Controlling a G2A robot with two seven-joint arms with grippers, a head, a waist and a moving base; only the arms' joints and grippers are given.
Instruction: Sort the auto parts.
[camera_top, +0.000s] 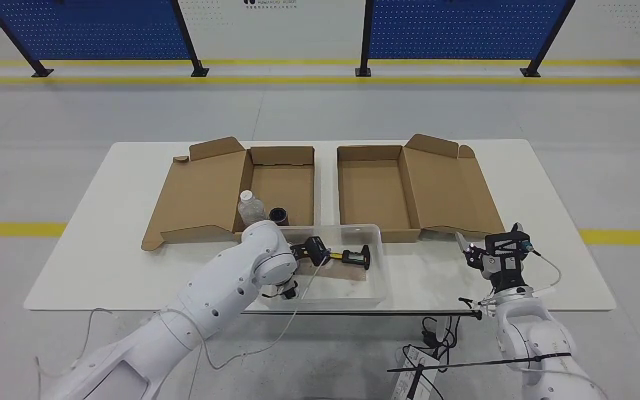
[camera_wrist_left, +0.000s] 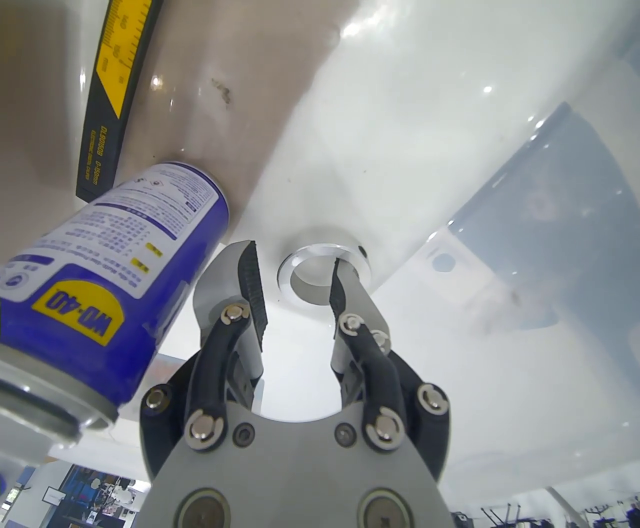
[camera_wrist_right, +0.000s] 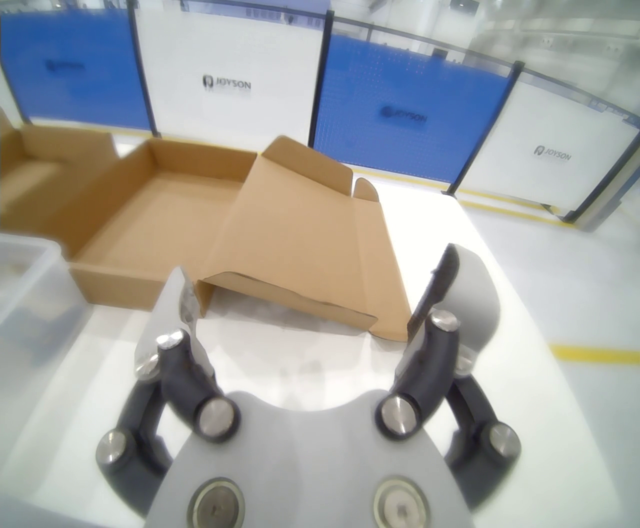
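On the surface (camera_top: 560, 200), in front of the left cardboard box (camera_top: 285, 185) and right cardboard box (camera_top: 375, 195), the clear bin (camera_top: 381, 265) is half hidden under the left arm. Inside it, a blue spray can (camera_wrist_left: 110, 280), cut off at the frame edge, lies beside a metal ring (camera_wrist_left: 320, 248). The left claw (camera_wrist_left: 293, 257) is spread and straddles the ring's rim, one finger covering part of it. The right claw (camera_wrist_right: 315, 261), also spread, hovers near the surface's right end.

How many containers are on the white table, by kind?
Open brown cardboard boxes: 2
Clear plastic bin: 1
Total: 3
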